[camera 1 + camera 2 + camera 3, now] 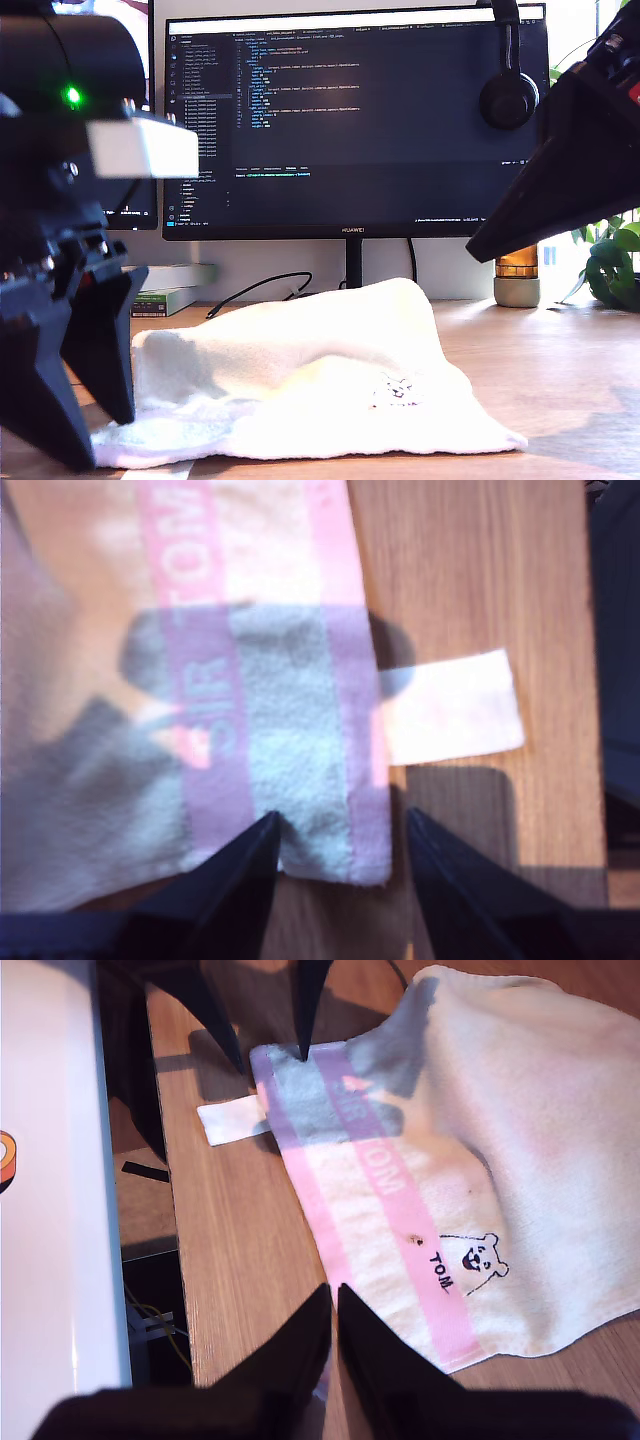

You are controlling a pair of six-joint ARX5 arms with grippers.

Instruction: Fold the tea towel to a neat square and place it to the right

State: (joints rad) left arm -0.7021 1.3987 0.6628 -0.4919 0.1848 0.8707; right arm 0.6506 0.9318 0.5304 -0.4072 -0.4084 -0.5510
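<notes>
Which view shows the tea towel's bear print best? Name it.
The second wrist view: the bear print is sharp on the tea towel. The exterior view shows only a faint dark smudge; the first wrist view misses it.

We can read "SIR TOM" in pale capitals on the pink band (pixel 385 1175) of the tea towel (pixel 520 1110). Beside that band, nearer the towel's middle, a small bear face (pixel 478 1256) is stitched in black with "TOM" (pixel 443 1270) next to it. On the lower bezel of the monitor (pixel 355 120) stands the brand "HUAWEI" (pixel 353 230). The code lines on its screen are too small for us to read.
</notes>
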